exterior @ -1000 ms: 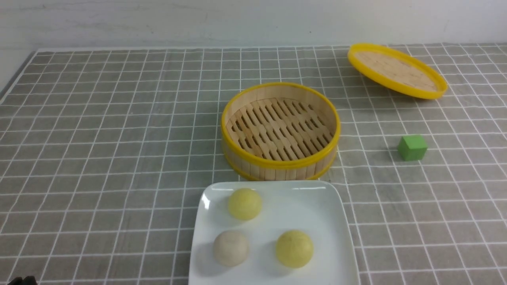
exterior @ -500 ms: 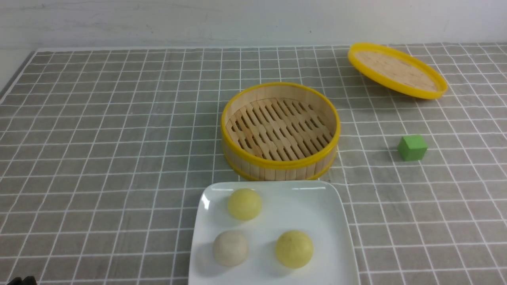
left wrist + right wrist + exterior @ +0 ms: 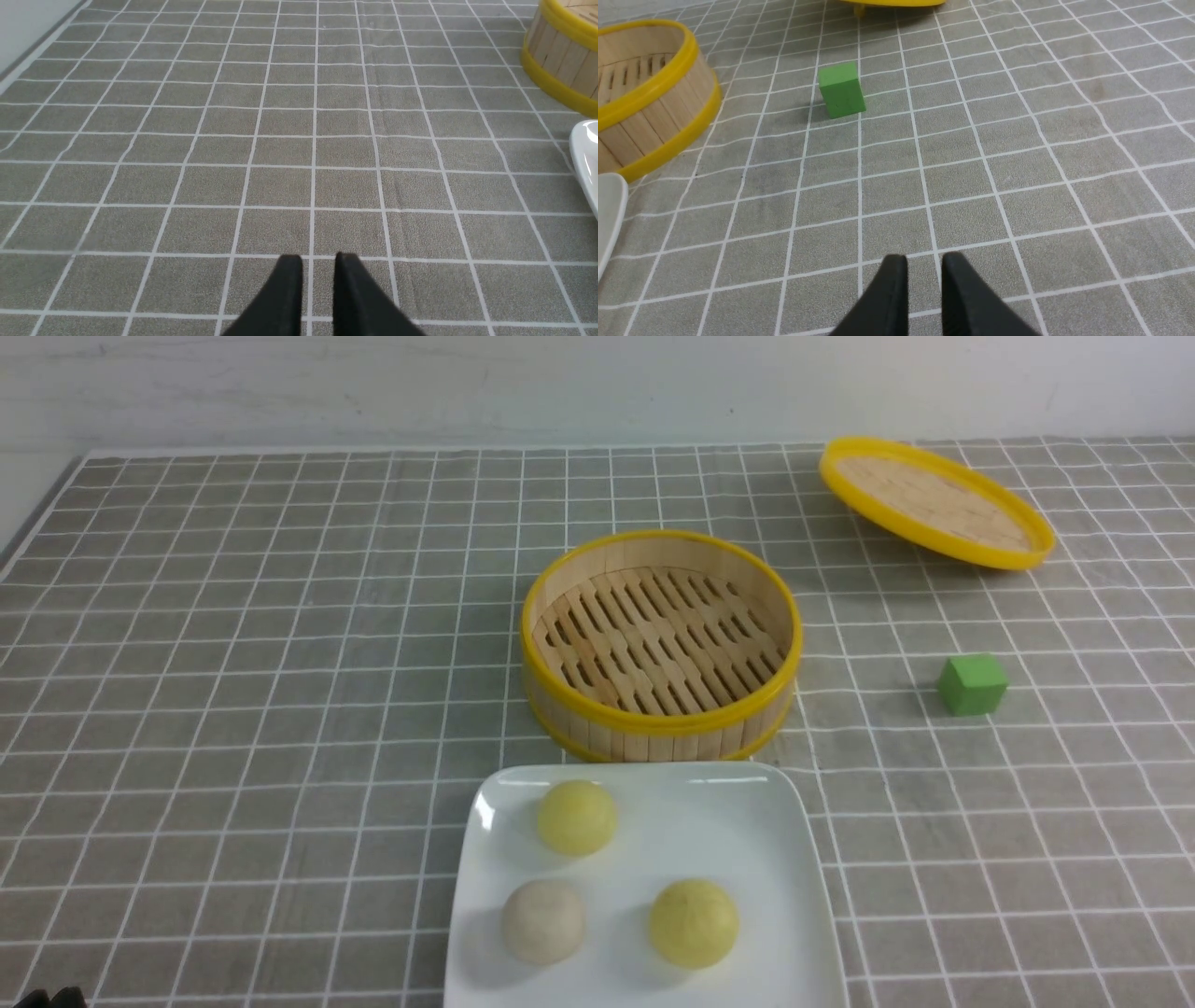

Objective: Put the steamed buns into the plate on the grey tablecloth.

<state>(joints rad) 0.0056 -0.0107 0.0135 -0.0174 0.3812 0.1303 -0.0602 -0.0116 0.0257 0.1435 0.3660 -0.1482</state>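
Three steamed buns lie in the white square plate (image 3: 775,859) at the front middle of the grey tablecloth (image 3: 280,663): a pale yellow one (image 3: 576,817) at the back, an off-white one (image 3: 544,921) front left, a pale yellow one (image 3: 694,923) front right. My left gripper (image 3: 319,259) is part open and empty, low over bare cloth left of the plate, whose rim (image 3: 587,154) shows at the frame edge. My right gripper (image 3: 924,259) is part open and empty over bare cloth right of the plate rim (image 3: 607,214). Neither gripper's fingers show in the front view.
An empty bamboo steamer basket (image 3: 661,644) stands just behind the plate. Its yellow-rimmed lid (image 3: 936,502) lies tilted at the back right. A green cube (image 3: 972,684) sits right of the basket, ahead of my right gripper in the right wrist view (image 3: 841,90).
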